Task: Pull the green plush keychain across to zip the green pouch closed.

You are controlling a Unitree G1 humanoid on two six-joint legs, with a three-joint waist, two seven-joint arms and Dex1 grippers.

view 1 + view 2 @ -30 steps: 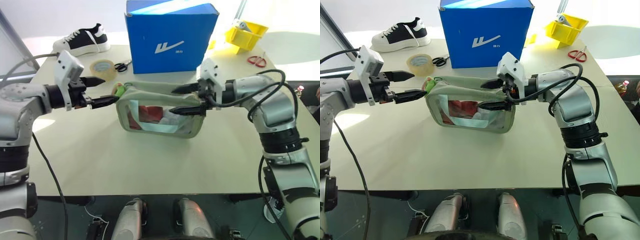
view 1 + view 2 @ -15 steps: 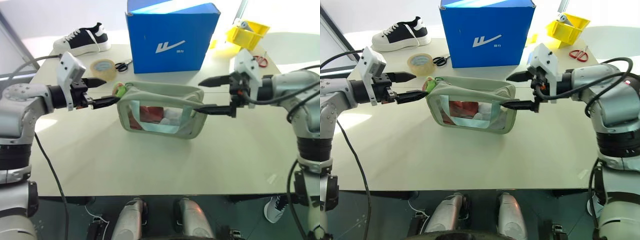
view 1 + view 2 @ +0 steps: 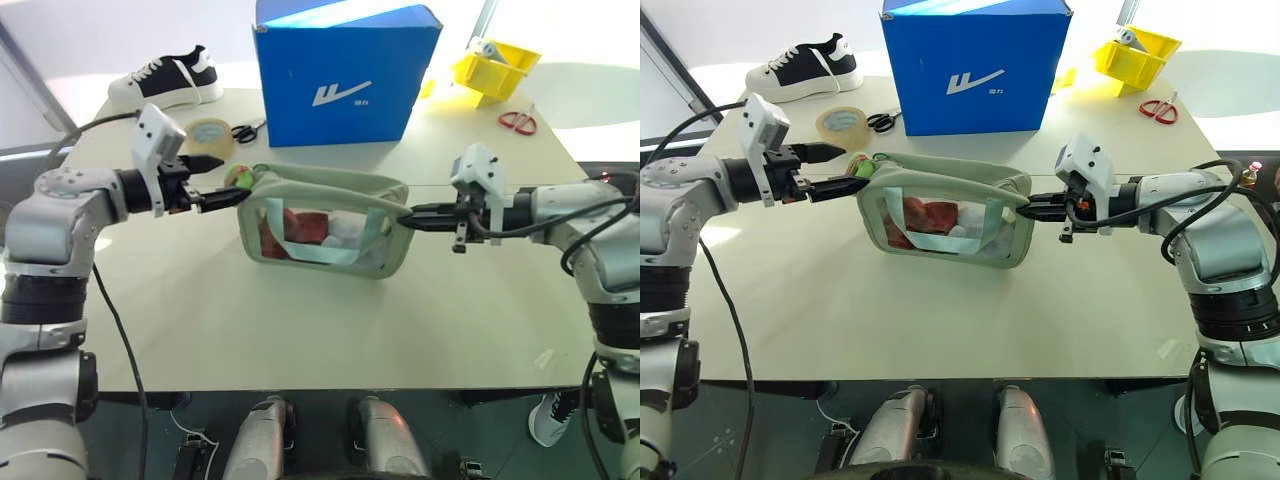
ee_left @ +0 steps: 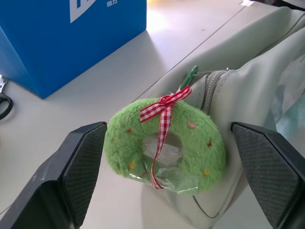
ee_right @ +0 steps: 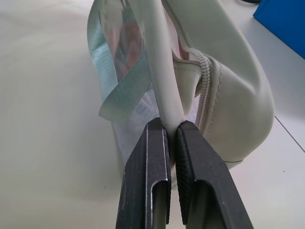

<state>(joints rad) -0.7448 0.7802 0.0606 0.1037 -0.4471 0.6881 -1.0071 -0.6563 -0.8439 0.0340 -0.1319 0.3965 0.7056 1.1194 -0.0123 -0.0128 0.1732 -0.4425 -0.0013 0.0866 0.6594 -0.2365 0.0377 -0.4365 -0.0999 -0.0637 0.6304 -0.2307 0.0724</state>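
Presently logged, left to right | left gripper [image 3: 222, 195]: mid-left of frame, fingers apart either side of green plush keychain [image 4: 164, 143], no contact visible | green pouch [image 3: 325, 235]: centre of table [image 3: 300, 330], top unzipped, keychain at its left end | right gripper [image 5: 167, 143]: mid-right, pinched together on pouch's right-end rim.

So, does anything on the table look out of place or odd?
Mainly the green pouch: its zipper gapes open, and the right gripper pinches its end, stretching it. A lone sneaker stands beside the blue box. Nothing looks spilled or damaged.
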